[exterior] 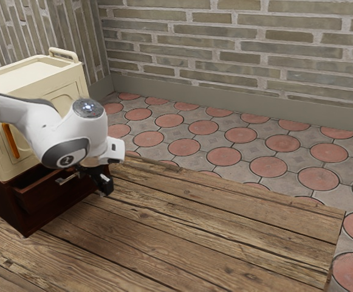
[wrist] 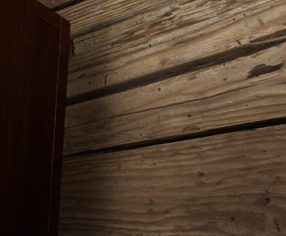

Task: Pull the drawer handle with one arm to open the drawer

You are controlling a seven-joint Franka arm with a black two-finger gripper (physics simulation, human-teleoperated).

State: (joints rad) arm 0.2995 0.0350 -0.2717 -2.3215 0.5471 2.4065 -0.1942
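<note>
Wooden worktop (exterior: 182,243) lies nearest; on it, the drawer (exterior: 61,201) stands partly open from its dark cabinet (exterior: 3,208), our hand (exterior: 106,187) near the handle (exterior: 61,180). Whether it's wide or narrow, we cannot tell. We're likely mid-pull; next, secure the handle, draw straight outward.

You have a rustic room here, its exact kind unclear: a grey-brown rough brick wall (exterior: 237,48) at the far side, round pink tiles in a grey floor (exterior: 185,147), and a weathered brown wooden plank table (exterior: 225,234) near.
</note>
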